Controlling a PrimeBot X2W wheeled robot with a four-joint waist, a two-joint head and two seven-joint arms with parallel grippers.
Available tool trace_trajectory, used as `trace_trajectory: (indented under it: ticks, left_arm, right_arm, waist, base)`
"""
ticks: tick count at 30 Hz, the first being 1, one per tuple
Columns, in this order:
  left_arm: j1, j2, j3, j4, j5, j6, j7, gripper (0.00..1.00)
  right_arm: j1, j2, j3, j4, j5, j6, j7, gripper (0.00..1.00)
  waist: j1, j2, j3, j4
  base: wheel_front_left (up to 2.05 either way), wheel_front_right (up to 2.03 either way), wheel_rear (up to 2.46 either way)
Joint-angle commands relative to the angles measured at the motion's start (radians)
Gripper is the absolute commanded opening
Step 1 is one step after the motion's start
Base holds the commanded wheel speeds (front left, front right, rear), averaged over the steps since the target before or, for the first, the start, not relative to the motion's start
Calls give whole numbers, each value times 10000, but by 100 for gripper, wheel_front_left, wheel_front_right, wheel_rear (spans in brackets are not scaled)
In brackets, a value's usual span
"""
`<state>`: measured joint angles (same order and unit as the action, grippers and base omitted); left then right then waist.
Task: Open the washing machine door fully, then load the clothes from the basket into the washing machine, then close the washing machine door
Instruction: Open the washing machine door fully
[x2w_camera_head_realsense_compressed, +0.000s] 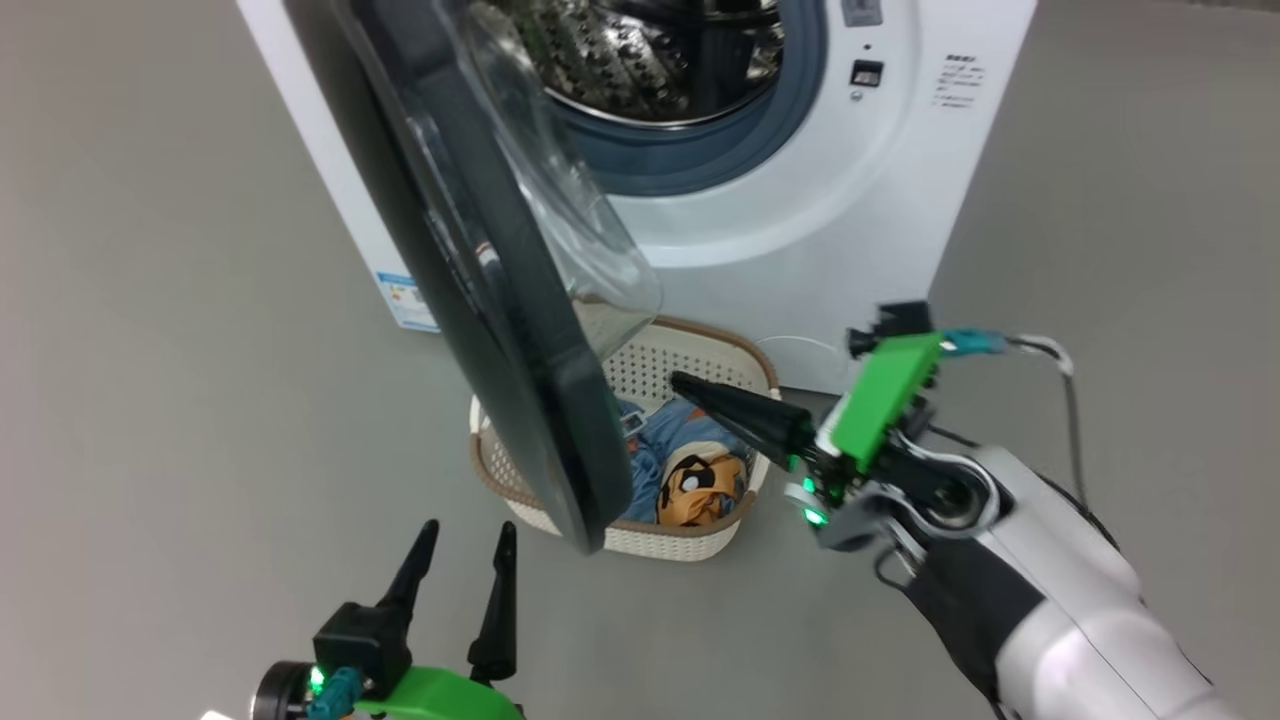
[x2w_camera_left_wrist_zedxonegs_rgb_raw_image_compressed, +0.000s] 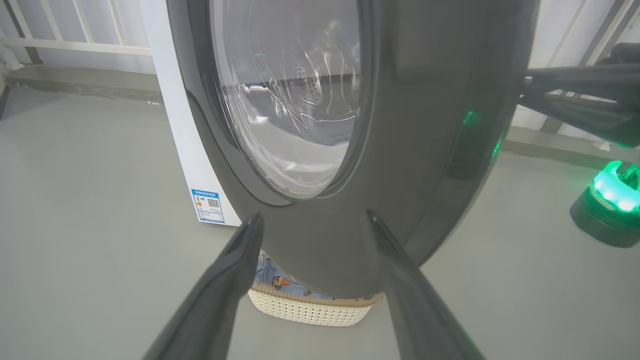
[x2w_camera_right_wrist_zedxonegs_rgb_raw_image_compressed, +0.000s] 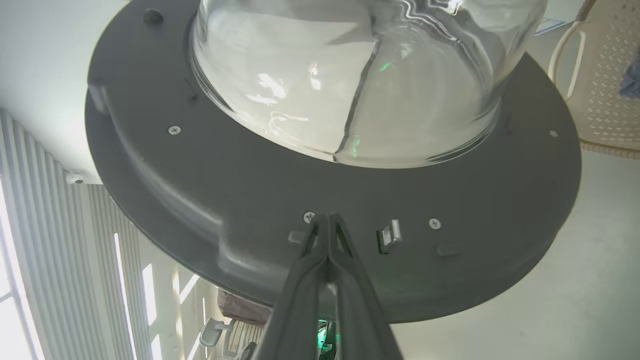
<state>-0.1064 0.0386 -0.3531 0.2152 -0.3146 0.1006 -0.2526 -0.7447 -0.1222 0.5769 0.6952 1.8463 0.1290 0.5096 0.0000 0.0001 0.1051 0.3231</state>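
Note:
The white washing machine stands ahead with its steel drum exposed. The washing machine door hangs partly open, its black rim edge-on and the glass bowl bulging toward the drum. Below it sits the cream basket, holding blue and orange clothes. My right gripper is shut and empty above the basket, pointing at the door's inner face. In the right wrist view its tips sit at the inner rim beside the latch hook; contact is unclear. My left gripper is open, facing the door's outer face.
A blue label sticker marks the machine's lower side panel. Grey floor spreads to the left and right of the machine. A white railing runs behind at the left. The basket pokes out beneath the door.

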Motion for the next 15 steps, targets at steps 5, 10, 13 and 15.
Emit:
trace_trajectory:
  ticks: [5, 10, 13, 15]
  left_arm:
    - [85, 116, 652, -116, 276, -130, -92, 100]
    - [252, 116, 1132, -94, 417, -203, -92, 100]
    - [417, 116, 1527, -116, 499, -238, -92, 100]
    - [543, 116, 1794, -162, 563, -270, -92, 100]
  right_arm:
    - [1225, -573, -34, -1450, -1500, 17, -1374, 0]
    - [2368, -1582, 519, -2479, -3887, 17, -3595, 0]
    - [2840, -2091, 900, -2557, -5299, 17, -5081, 0]
    - [3068, -2415, 1093, -2479, -6272, 17, -6119, 0]
  waist:
    - [0, -1, -453, -601]
    - [0, -1, -791, -1124]
    - [0, -1, -973, -1487]
    - [0, -1, -1060, -1728]
  base:
    - [0, 0, 0]
    - [0, 0, 0]
    - [0, 0, 0]
    - [0, 0, 0]
